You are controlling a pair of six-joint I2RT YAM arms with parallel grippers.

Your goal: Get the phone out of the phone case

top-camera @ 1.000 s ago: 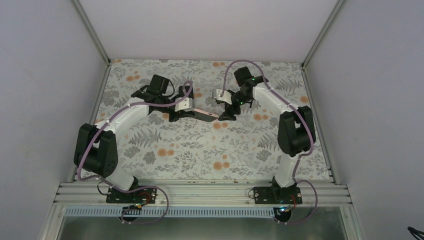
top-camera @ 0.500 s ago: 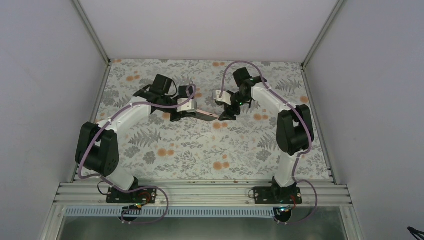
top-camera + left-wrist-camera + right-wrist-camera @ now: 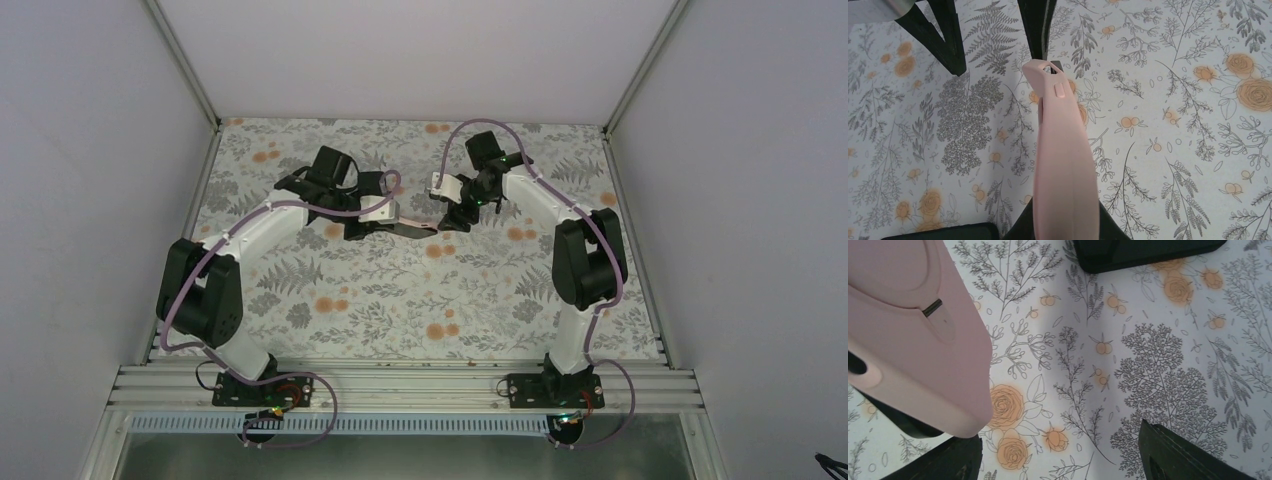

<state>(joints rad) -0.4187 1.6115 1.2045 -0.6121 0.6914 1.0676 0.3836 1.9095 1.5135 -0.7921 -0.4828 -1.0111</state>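
Left wrist: left end effector clamped on pink phone case, dark phone inside; right end effector spread wide.

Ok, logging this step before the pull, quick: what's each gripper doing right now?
Left gripper: closed on the pink phone case.
Right gripper: open, at the case's free end, gripping nothing.

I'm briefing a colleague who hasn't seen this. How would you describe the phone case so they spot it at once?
On the floral table, look far-centre. There the phone case juts from the left gripper toward the open right gripper. It is the only plain pink thing there, among black fingers.
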